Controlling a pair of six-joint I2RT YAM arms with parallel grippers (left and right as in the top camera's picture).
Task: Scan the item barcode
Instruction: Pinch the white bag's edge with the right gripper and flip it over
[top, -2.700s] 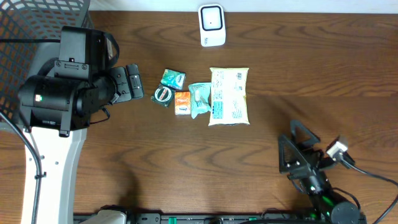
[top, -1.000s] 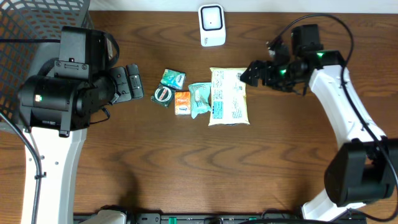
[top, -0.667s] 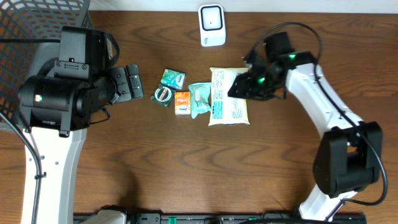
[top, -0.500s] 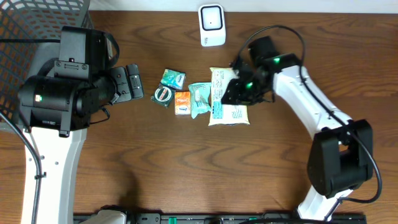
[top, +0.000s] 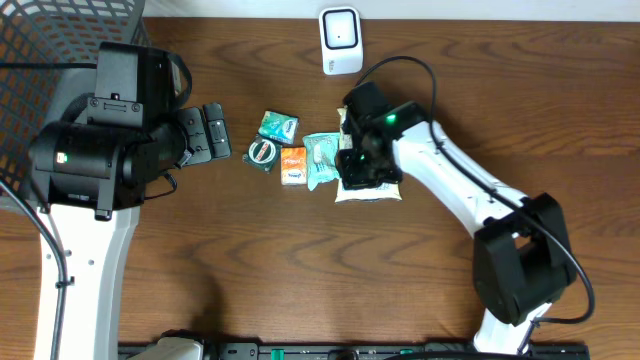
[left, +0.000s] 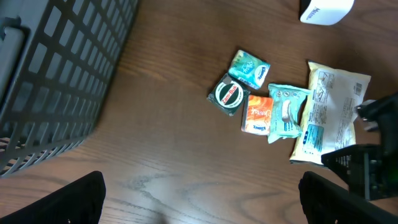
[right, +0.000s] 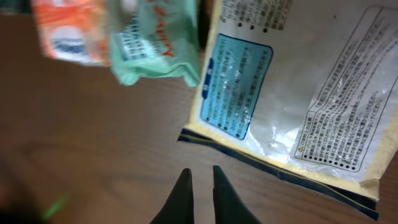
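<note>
A large cream packet (top: 378, 150) with a blue label lies in the middle of the table. It fills the upper right of the right wrist view (right: 298, 93). My right gripper (top: 357, 172) hangs over the packet's left edge. Its jaws (right: 200, 173) are shut with nothing between them, above bare wood just off the packet's dark-trimmed edge. A white scanner (top: 340, 41) stands at the back edge. My left gripper (top: 215, 132) stays open at the left, well away from the items; its fingers (left: 87, 199) frame bare table.
Left of the packet lie a mint-green pouch (top: 321, 158), an orange pack (top: 293, 164), a square dark green item (top: 262, 153) and a green sachet (top: 279, 126). A grey plastic basket (top: 60, 30) fills the back left corner.
My right arm has swung in from the right, crossing the cream packet to its left edge, and its jaws have gone from open to shut. The left arm has not moved.
</note>
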